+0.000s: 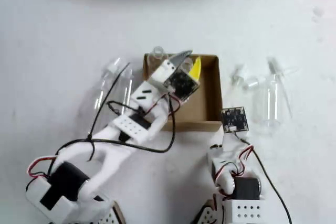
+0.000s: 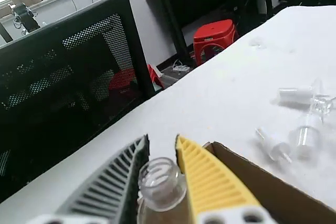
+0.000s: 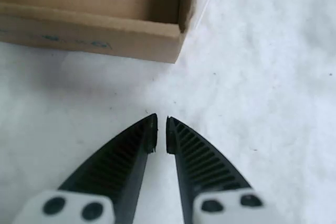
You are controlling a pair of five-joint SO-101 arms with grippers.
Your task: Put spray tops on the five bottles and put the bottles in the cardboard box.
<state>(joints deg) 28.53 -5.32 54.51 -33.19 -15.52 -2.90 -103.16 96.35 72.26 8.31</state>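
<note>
An uncapped bottle [image 2: 160, 183] is clamped in the left hand [image 2: 161, 141] above the cardboard box [image 2: 273, 190] edge; the right hand [image 3: 161, 123] is held nearly together over the worktop [image 3: 262, 77].

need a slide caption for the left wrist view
Left gripper holds an uncapped bottle at the box corner, spray tops lying on the table beyond.

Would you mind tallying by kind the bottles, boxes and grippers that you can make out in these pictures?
Bottles: 5 that I can make out (held bottle, bottle in the box's back left corner, outer left bottle, inner left bottle, right bottle)
Cardboard box: 1
Grippers: 2 (left gripper, right gripper)
Total: 8
</note>
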